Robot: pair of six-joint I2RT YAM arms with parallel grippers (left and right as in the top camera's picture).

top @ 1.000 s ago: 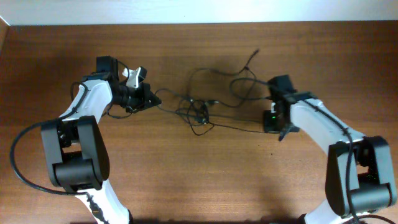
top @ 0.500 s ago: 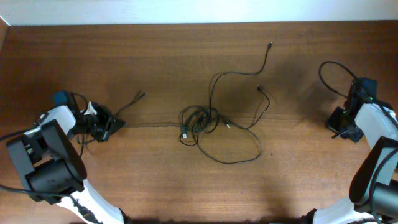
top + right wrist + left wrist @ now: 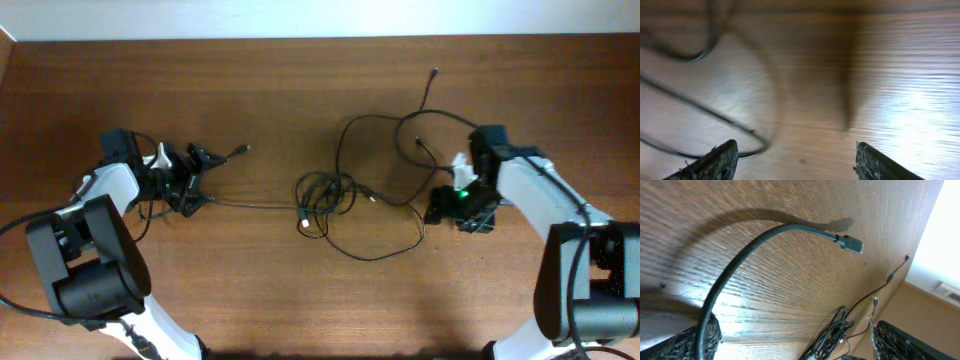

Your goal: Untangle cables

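Observation:
The cables (image 3: 322, 194) are thin black cords knotted in a clump at the table's middle. Loops spread to the right and one strand runs left to my left gripper (image 3: 202, 178). That gripper is open. In the left wrist view one cable (image 3: 755, 245) curves up from beside the left finger (image 3: 702, 339) to a free plug (image 3: 852, 244), and the clump (image 3: 832, 334) lies ahead between the wide jaws. My right gripper (image 3: 437, 208) stands open just right of the big loop (image 3: 380, 255). A bend of cable shows between its fingers (image 3: 715, 161), by the left one, with more blurred cable (image 3: 700, 114) to the left.
The brown wooden table (image 3: 300, 300) ends at a pale wall along the far edge. One cable end with a plug (image 3: 433, 72) reaches toward the back right. Thicker black arm wiring (image 3: 25, 230) loops beside the left arm.
Both arms have swung in from the table's sides toward the clump. Both grippers, shut before, now stand open. The left cable end has been let go.

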